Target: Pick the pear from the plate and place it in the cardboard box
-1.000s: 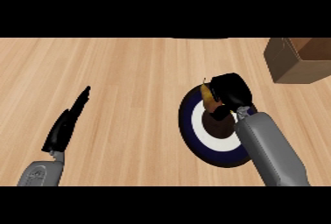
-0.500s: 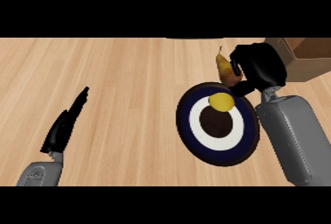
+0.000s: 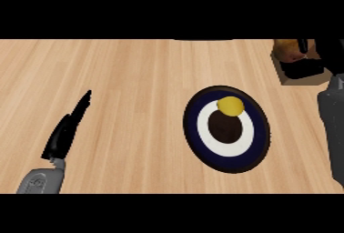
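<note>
Wooden counter (image 3: 134, 73): right hand (image 3: 326, 50) grasps pear (image 3: 287, 49) over cardboard box (image 3: 302, 75); left hand (image 3: 67, 129) rests with fingers straight; plate (image 3: 259, 141) holds a yellow fruit (image 3: 230, 105).

**Lemon and worktop**

A small yellow lemon (image 3: 230, 105) is lying toward the far side of the round dish, sitting on its white ring and overlapping the edge of the dark centre. The light wooden worktop (image 3: 134, 73) is stretching across the whole view, its grain running from near to far, with bare planks showing at the left and far side.
</note>
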### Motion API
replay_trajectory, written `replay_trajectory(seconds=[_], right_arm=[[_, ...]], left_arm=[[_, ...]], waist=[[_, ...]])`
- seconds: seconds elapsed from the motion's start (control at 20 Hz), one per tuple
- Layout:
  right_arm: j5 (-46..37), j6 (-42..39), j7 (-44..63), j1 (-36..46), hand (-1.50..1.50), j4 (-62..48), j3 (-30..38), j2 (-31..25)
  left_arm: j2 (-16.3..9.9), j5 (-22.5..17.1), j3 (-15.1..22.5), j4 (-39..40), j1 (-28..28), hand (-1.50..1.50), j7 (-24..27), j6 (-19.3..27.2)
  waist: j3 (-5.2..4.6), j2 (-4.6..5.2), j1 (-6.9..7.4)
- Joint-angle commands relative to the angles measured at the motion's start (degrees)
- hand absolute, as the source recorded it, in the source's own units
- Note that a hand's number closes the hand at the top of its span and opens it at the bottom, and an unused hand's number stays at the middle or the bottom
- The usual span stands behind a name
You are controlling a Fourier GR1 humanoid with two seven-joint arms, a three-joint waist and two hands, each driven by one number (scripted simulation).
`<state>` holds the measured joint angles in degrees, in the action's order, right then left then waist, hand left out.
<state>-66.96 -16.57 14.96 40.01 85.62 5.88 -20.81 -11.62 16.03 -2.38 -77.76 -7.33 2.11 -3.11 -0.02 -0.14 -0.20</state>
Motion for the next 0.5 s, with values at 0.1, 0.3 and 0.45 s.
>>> replay_trajectory(seconds=[0.1,0.3,0.45], right_arm=[[1.9,4.0,-2.3,3.1,1.50,-8.8,8.9,-6.2],[1.3,3.0,-2.1,7.5,1.50,-16.2,9.4,-8.8],[1.0,6.5,-6.2,9.5,1.50,-25.1,10.4,-11.7]], left_arm=[[-0.4,-0.1,0.2,-1.6,1.0,0.00,-0.3,-1.3],[-0.5,-0.2,-0.8,0.6,-1.7,0.00,0.4,-1.2],[0.1,-0.7,-1.6,3.0,-1.3,0.00,3.0,-0.6]], waist=[[0.03,0.25,0.72],[0.01,0.31,0.87],[0.01,0.42,1.02]])
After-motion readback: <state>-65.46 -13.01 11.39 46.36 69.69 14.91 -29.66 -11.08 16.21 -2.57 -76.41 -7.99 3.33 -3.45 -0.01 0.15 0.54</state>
